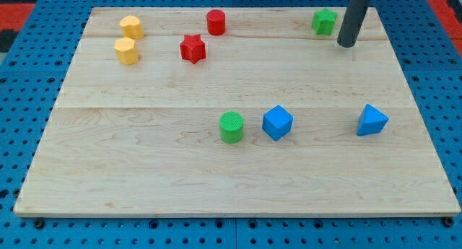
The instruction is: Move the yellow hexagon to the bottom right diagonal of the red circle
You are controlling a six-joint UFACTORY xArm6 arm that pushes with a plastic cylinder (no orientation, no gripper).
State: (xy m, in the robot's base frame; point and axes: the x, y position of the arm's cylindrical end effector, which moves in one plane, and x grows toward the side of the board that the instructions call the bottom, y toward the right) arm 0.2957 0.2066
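Note:
The yellow hexagon (126,51) sits near the board's upper left, just below a second, rounder yellow block (131,26). The red circle (216,22) stands at the top edge, left of centre, well to the right of the yellow blocks. A red star (193,48) lies just below and left of the red circle, between it and the hexagon. My tip (347,44) rests on the board at the upper right, just right of and slightly below a green star (325,22), far from the yellow hexagon.
A green circle (231,127), a blue cube (277,123) and a blue triangle (372,120) lie in a row across the lower middle and right. The wooden board (144,177) sits on a blue perforated surface.

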